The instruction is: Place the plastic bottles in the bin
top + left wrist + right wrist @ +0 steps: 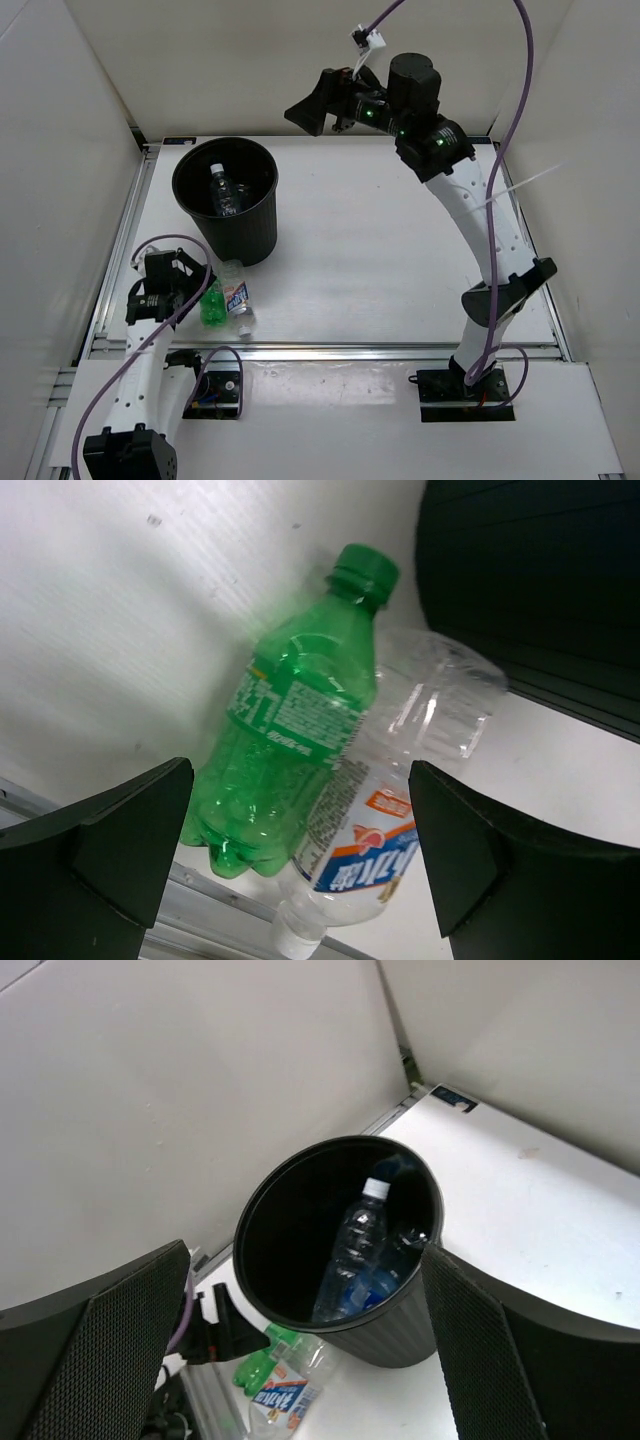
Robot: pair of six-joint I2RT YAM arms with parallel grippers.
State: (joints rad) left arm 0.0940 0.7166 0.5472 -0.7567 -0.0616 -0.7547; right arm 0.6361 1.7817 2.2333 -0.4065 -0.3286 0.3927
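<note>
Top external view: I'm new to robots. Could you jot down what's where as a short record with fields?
bin: black, round, upright
inside it: clear bottle with blue label, white cap; anything more is hard to tell
outside it: green bottle and bottle with white-blue label, lying side by side near its base
left gripper: open, low, aimed at those two bottles
right gripper: open, empty, raised high

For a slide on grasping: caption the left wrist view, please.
Open left gripper above the green bottle and the white-blue labelled bottle, lying side by side beside the black bin.
</note>
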